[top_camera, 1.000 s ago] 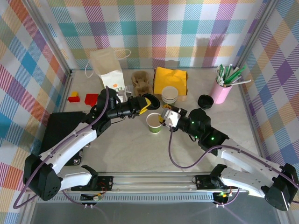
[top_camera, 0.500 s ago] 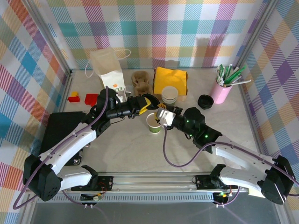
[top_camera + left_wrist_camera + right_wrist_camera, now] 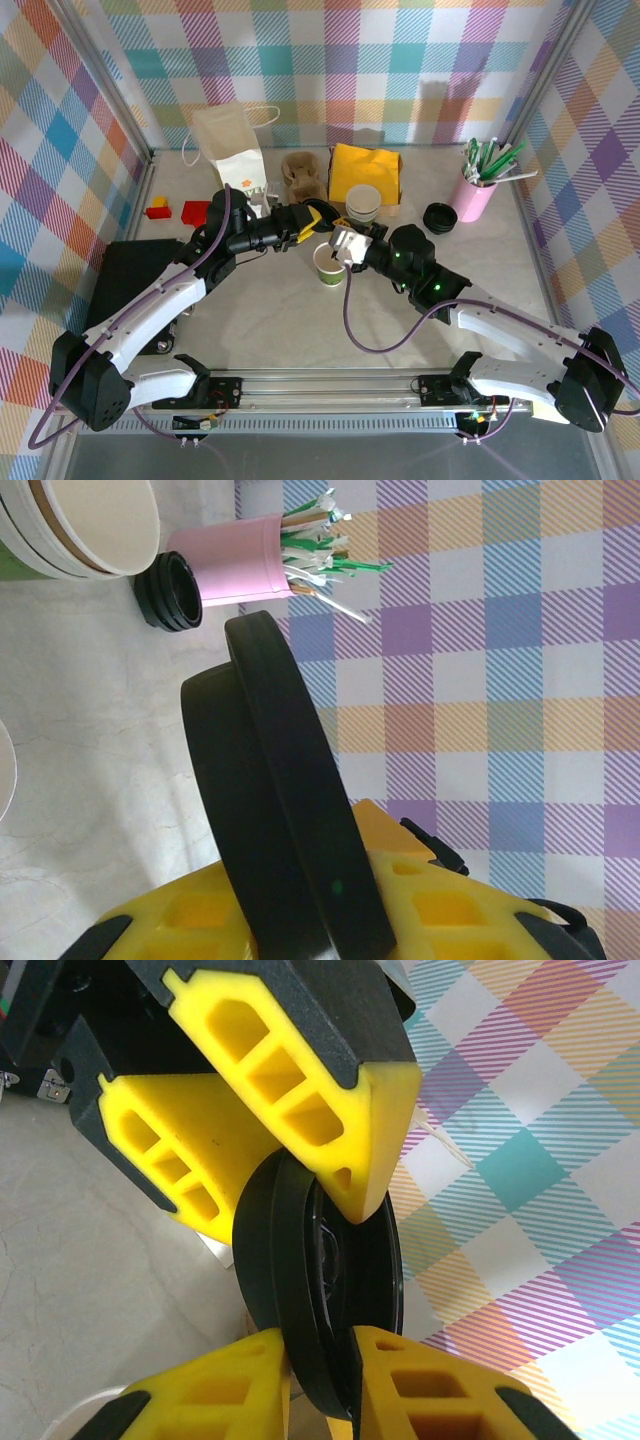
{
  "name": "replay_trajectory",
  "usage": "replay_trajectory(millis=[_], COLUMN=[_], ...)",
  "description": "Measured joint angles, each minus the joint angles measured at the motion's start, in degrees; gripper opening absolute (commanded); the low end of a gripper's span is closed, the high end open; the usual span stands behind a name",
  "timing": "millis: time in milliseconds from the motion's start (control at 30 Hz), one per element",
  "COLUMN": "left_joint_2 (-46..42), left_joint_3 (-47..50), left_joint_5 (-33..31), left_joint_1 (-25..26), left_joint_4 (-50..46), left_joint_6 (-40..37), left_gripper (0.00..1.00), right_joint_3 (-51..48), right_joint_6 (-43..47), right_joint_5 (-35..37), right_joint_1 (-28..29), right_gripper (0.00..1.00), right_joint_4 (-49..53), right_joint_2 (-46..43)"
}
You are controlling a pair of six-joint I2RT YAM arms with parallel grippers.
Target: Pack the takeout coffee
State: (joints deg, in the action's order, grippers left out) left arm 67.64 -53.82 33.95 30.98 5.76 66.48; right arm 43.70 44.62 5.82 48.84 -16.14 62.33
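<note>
Black plastic lid (image 3: 320,1260) gripped on edge from two sides, off the surface (image 3: 290,320). Pinched from the left by the left gripper (image 3: 300,905), yellow fingers (image 3: 385,1100) clamped across its rim. Pinched from the right by the right gripper (image 3: 320,1385), fingers (image 3: 255,1360) pressed to both faces. Close by, near the middle of the surface: the takeout coffee (image 3: 328,263), upright and open-topped. Along the far edge: paper bag (image 3: 230,145), pulp tray (image 3: 303,172), yellow napkins (image 3: 366,170), stacked cups (image 3: 363,203). Toward the far right corner, a pink holder (image 3: 473,195) of straws.
</note>
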Motion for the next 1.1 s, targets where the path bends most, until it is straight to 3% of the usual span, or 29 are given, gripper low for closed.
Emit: replay_trajectory(millis=[167,267,367,567,833,1100], left_joint_2=[0.0,0.0,0.0,-2.1,-9.1,-16.4], left_joint_3=[0.0,0.0,0.0,-2.2,-10.8,-10.3], left_joint_5=[-0.6,-1.0,-1.0,-2.6,-12.5,-23.1], left_joint_1=[-0.1,-0.2,-0.2,-0.2,-1.0,-1.1], left_joint_4=[0.2,0.1,-0.4,-6.6,-23.6,-28.6], left_joint_6=[0.2,0.2,-0.2,-4.6,-18.1,-30.6], left_gripper=[0.18,0.24,0.36,0.71,0.79,0.81], right_joint_3=[1.0,1.9,3.1,7.7,15.4,18.2], right_joint_6=[0.5,0.4,-0.6,-6.9,-22.6,-47.5], right_joint_5=[0.5,1.0,1.4,1.7,-3.6,-21.7], right_joint_1=[0.0,0.0,0.0,0.3,-1.5,-14.1], right_gripper=[0.13,0.07,0.03,0.0,0.0,0.0], right_joint_4=[1.0,2.6,5.2,11.4,24.5,30.0], right_joint_2=[0.7,0.9,1.0,1.1,1.0,0.7])
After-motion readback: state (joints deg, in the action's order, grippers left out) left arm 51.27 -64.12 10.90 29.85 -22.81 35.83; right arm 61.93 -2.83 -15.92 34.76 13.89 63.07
